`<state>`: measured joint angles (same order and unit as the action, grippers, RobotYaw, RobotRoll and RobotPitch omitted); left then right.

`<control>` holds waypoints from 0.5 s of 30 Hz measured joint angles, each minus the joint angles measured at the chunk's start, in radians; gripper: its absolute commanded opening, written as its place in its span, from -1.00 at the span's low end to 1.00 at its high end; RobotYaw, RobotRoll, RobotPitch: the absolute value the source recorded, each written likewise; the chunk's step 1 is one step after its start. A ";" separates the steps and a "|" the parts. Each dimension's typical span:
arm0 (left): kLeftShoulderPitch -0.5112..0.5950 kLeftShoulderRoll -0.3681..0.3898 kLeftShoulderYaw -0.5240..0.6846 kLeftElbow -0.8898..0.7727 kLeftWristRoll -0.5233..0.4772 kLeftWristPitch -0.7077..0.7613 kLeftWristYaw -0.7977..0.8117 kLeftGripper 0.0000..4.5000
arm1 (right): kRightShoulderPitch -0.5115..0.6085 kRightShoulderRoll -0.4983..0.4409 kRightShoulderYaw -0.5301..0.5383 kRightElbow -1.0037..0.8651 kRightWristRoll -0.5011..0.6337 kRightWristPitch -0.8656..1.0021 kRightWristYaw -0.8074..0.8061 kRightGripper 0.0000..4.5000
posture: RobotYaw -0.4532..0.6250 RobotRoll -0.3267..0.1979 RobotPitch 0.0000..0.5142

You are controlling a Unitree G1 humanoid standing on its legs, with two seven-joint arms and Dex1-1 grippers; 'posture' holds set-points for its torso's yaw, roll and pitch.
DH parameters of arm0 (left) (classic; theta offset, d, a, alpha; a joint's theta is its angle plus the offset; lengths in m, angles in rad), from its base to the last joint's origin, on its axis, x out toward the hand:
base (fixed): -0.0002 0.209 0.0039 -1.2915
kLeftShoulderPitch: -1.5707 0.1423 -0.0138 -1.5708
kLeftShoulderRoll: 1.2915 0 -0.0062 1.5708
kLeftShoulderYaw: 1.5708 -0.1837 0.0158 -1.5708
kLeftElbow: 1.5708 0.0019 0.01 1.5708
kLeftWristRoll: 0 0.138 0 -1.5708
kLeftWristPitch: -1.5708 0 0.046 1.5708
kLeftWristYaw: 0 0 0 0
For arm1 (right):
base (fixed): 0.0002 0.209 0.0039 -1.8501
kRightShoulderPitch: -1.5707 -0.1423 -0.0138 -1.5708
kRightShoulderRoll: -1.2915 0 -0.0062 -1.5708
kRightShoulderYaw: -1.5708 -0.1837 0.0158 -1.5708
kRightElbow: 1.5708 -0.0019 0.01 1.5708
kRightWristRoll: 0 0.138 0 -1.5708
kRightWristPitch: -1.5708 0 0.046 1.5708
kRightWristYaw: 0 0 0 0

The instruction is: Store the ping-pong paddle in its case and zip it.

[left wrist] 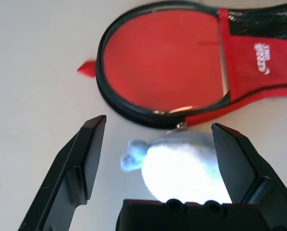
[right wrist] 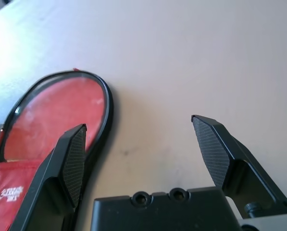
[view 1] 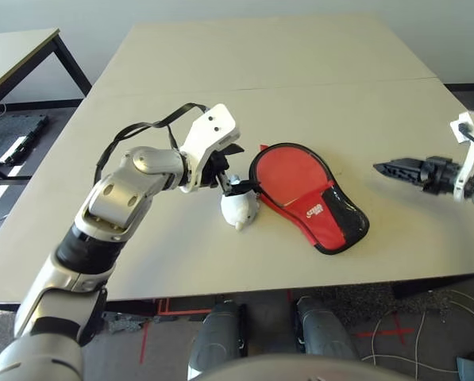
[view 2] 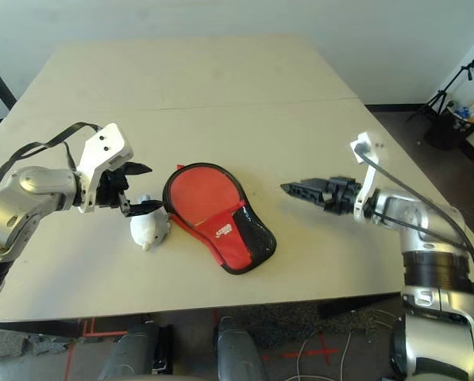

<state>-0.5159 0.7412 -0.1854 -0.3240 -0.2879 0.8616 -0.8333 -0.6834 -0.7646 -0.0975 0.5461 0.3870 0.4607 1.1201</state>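
A broad, matt, pale beige table (view 1: 316, 95) spans the head views, a thin seam crossing it toward the upper part of the frame; white wall behind, dark floor at the left edge.

Near the centre of the frame lies the case (view 1: 310, 196), a soft paddle-shaped pouch; its round end is a clear window with the red paddle showing through, ringed with black zip edging, its narrower end, toward the lower right, carries glossy black mesh and a red band with a white logo; a small red tab pokes out at the round end's upper rim. The ping-pong paddle sits inside the case.

Just left of the case, touching its edging, sits a small white and light-blue plush toy, soft and rounded, with a blue tail.

The left gripper (left wrist: 155, 127) hovers directly over that toy at centre-left, its flat black fingers spread wide, holding nothing; the silver zip pull (left wrist: 182, 126) lies between their tips.

The right gripper (right wrist: 138, 132) hangs at the right of the frame, well apart from the case; its ribbed black fingers stand wide apart, empty.
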 measured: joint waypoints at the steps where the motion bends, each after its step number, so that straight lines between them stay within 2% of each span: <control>1: 0.022 -0.002 0.016 -0.001 -0.008 -0.001 0.002 1.00 | -0.024 0.018 0.021 0.030 -0.017 -0.047 0.028 0.99 | -0.12 0.25 -0.65; 7: 0.117 -0.031 0.091 -0.006 -0.052 -0.012 0.024 1.00 | -0.137 0.110 0.140 0.206 -0.140 -0.279 0.152 0.99 | -0.09 0.25 -0.64; 15: 0.149 -0.069 0.135 -0.017 -0.098 -0.024 0.054 1.00 | -0.251 0.217 0.227 0.421 -0.274 -0.473 0.203 0.99 | -0.05 0.25 -0.64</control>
<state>-0.3666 0.6721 -0.0503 -0.3411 -0.3858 0.8372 -0.7793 -0.9345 -0.5472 0.1299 0.9671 0.1131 -0.0122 1.3233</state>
